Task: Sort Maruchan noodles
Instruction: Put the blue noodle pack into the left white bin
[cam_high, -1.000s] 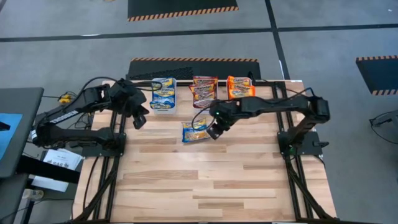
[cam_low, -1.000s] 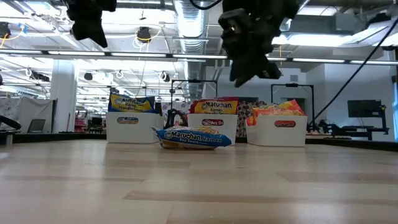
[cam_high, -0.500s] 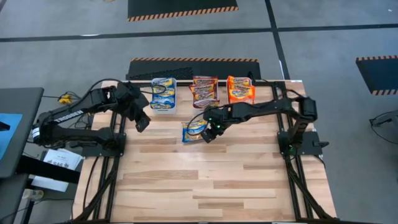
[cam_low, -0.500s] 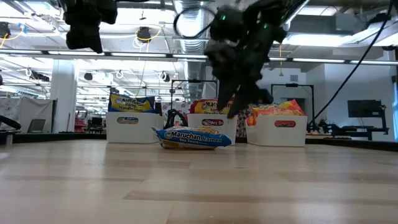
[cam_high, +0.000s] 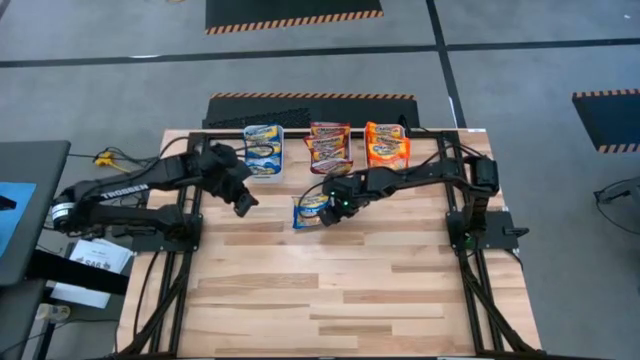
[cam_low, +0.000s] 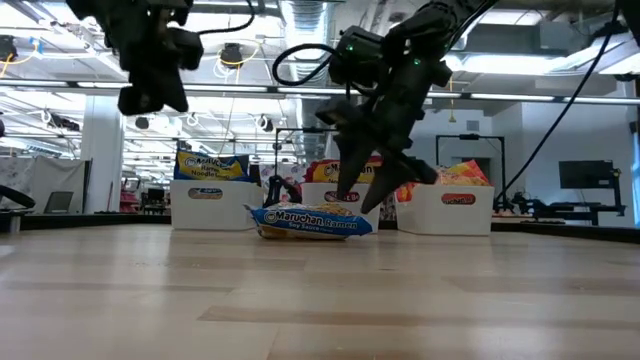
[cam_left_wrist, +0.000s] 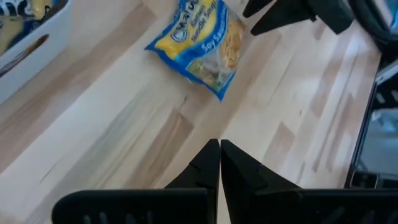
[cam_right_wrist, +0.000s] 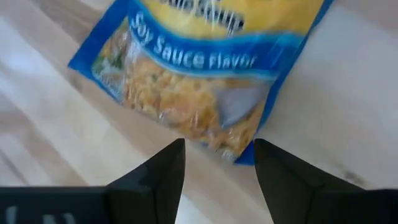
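A blue Maruchan Ramen packet (cam_high: 312, 208), marked "Soy Sauce Flavor", lies flat on the surface (cam_high: 340, 290) near its far edge, before three white bins (cam_low: 339, 207). The right tool (cam_high: 331, 213) hangs spread over it. The left tool (cam_high: 243, 203), pressed together, hovers nearby.

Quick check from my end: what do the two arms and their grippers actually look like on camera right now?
Both arms are dark, near black, built of jointed segments, with black cables looping along them. The left arm carries white TROSSEN lettering on its long link. A small green light glows near the right arm's wrist. Each gripper, left gripper and right gripper, has two dark, flat fingers tapering to wedge tips.
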